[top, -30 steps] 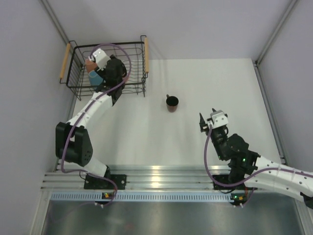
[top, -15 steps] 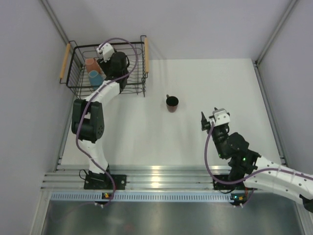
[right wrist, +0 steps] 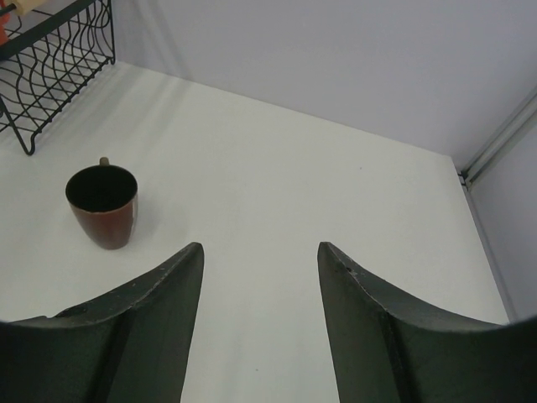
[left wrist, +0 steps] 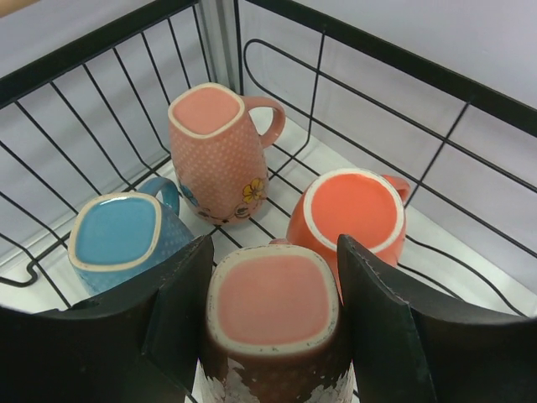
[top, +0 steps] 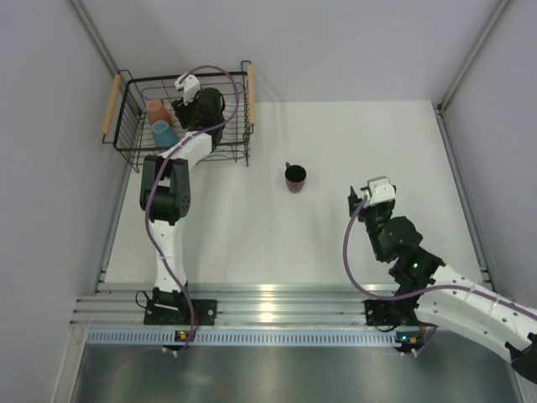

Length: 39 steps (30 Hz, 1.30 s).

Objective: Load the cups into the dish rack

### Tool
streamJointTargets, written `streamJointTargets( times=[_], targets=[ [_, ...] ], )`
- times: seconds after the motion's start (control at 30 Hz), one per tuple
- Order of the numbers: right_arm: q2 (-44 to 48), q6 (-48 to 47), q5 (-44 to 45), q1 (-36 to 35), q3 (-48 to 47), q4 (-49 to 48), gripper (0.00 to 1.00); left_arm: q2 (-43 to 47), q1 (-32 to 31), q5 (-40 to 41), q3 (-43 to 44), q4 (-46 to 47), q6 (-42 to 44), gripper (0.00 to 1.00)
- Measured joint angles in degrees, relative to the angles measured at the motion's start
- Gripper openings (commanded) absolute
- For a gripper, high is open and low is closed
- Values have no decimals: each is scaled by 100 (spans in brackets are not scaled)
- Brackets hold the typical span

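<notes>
Left claw (left wrist: 273,252): deep inside the dish rack (left wrist: 377,50), clenched on the held salmon-pink mug (left wrist: 273,306). Both fingers lie flush on its flanks. The mug is base-up, mouth down. Judgement: inverted so it drains, and gripped by the sides so it can be lowered straight into the gap between its neighbours.

Neighbours, all also base-up on the rack wires:
- light blue mug (left wrist: 117,239), just left of the held one
- orange mug (left wrist: 352,210), just right, close enough to look like it touches
- flowered salmon-pink mug (left wrist: 218,151), behind, handle to the right

Whether the held mug's rim rests on the wires is hidden.

Right claw (right wrist: 260,319): released, fingers wide apart, hanging above the white surface (right wrist: 294,193). It faces empty surface to the right of the dark mug (right wrist: 102,206), likely staged for that pickup.

Look of the mugs:
- squarish rounded bases with a pale unglazed ring
- dimpled, tapering sides
- a small flower decal on the rear pink one

The dark mug stands upright on the surface between rack and right claw, well apart from both. It is reddish-brown outside, black inside, handle at the far side.

Four in the rack, one left out.
</notes>
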<state>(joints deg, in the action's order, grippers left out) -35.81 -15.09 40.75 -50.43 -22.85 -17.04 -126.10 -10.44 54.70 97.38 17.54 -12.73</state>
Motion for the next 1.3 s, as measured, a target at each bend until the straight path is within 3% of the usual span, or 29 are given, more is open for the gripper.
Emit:
streamJointTargets(
  times=[0.37,0.67,1.3],
  targets=[
    [-138,306,-496,450,0,7,58,-328,66,404,184,48,326,0],
    [-81,422,-658,553,0,22,58,-807,96,560,492,-166,372,0],
    [-22,507,-791,656,48,50,59,-955,114,601,570,-431,437,0]
  ],
)
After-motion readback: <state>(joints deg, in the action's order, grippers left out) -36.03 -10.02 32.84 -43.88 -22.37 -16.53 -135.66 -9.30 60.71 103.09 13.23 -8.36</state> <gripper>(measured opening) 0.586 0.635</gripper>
